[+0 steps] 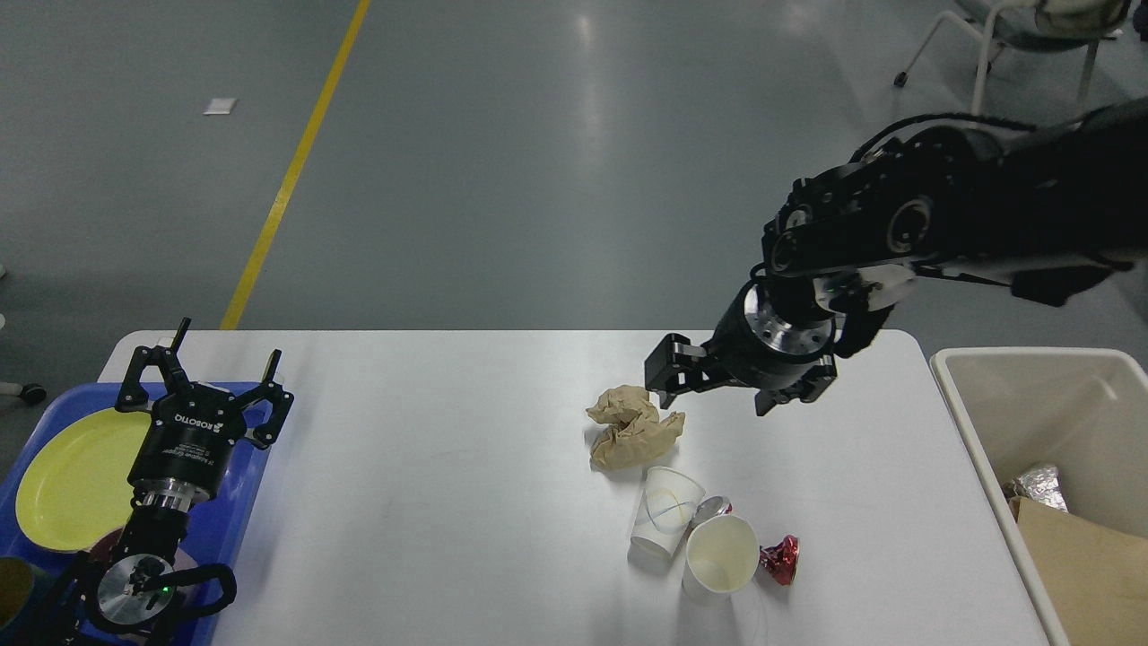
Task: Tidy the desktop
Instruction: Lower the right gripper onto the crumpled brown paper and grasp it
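Note:
The white desktop (430, 467) holds a crumpled brown paper ball (635, 429) near its middle. In front of the ball lie two white paper cups (665, 513) (720, 556), a small silver foil piece (711, 509) and a red foil wrapper (780, 560). My right gripper (717, 393) is open and empty. It hangs high above the desk, to the right of the paper ball, fingers pointing down. My left gripper (211, 372) is open and empty, over the right edge of the blue tray (242, 489) at the far left.
A yellow plate (72, 480) lies in the blue tray. A beige plastic bin (1031, 386) stands off the desk's right edge, holding crumpled foil (1036, 489) and brown cardboard (1090, 556). Grey floor with a yellow line lies beyond the desk.

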Robot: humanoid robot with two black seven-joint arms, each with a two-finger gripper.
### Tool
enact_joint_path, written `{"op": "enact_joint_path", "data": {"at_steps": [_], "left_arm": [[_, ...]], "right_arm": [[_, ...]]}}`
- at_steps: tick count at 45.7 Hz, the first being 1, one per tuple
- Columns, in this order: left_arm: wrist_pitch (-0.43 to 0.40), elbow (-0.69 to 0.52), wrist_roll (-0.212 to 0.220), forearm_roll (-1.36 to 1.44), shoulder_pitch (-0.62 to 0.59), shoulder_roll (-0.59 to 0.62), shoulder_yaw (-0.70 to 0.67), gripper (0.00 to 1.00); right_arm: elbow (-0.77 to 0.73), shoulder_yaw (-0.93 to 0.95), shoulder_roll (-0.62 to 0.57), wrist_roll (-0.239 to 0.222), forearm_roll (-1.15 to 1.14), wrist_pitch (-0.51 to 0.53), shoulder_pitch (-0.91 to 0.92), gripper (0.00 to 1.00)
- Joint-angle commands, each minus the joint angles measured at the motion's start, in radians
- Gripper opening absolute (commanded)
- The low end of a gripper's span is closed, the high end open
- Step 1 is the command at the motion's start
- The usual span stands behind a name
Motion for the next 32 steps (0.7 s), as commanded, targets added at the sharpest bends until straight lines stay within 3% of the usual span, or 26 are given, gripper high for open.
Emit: {"op": "enact_joint_path", "data": {"at_steps": [1, 19, 32], "left_arm": [[0.000, 0.000, 0.000, 0.000, 0.000, 0.000, 0.000, 0.96], [0.000, 0.000, 0.000, 0.000, 0.000, 0.000, 0.000, 0.96], [0.000, 0.000, 0.000, 0.000, 0.000, 0.000, 0.000, 0.96]], "right_arm": [[-0.191, 0.021, 0.067, 0.000, -0.003, -0.005, -0.153, 1.00], [-0.749, 0.023, 0.225, 0.001, -0.054, -0.028, -0.596, 1.00], [-0.855, 0.038, 0.222, 0.003, -0.074, -0.201, -0.770, 1.00]]}}
